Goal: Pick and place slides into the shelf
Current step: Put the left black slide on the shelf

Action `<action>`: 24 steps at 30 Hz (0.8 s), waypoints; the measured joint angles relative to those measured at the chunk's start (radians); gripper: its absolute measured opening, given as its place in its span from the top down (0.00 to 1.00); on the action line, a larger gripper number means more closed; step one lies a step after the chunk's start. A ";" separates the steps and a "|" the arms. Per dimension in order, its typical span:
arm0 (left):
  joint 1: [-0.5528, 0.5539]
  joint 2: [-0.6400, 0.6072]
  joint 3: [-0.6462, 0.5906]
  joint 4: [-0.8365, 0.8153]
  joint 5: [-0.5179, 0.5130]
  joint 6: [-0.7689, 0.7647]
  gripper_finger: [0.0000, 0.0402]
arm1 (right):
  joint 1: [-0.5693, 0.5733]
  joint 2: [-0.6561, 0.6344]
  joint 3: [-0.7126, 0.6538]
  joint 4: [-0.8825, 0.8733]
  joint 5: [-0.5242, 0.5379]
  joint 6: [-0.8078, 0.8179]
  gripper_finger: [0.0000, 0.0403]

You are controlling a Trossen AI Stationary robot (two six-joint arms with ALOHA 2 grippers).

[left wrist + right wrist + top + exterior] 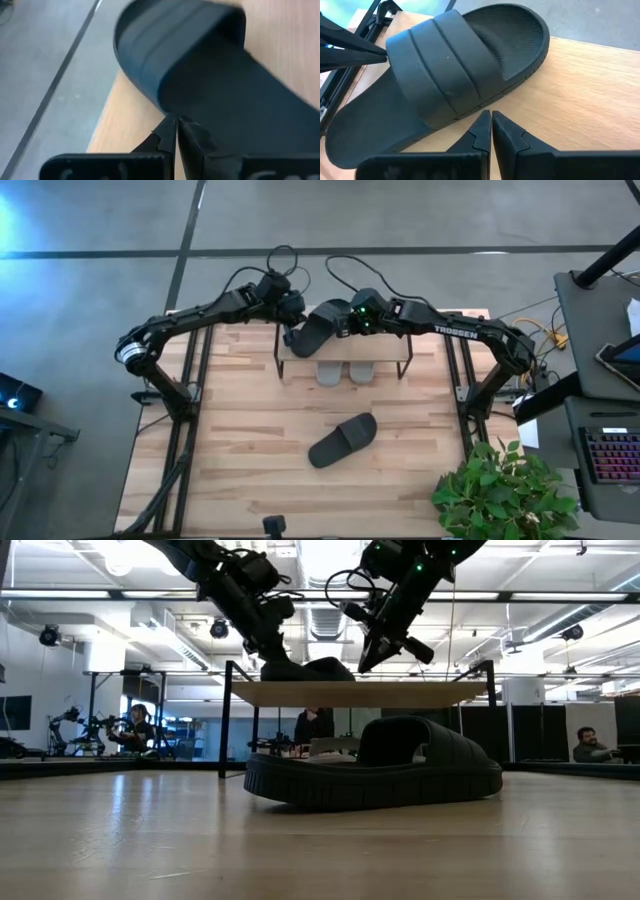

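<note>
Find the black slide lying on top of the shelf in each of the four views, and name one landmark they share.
High view: black slide top centre, on the shelf's left end.
Low view: low dark shape upper centre.
Left wrist view: centre to right.
Right wrist view: centre-left.
Shared landmark: the shelf's light wood top board.
</note>
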 joint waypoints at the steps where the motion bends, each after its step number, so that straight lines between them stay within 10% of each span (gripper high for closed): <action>1: 0.000 0.003 0.000 -0.010 0.000 0.006 1.00 | 0.000 0.000 0.000 0.000 -0.007 0.000 0.98; 24: -0.039 0.017 -0.003 -0.030 0.096 -0.025 1.00 | -0.007 0.006 0.000 0.076 -0.006 -0.019 0.98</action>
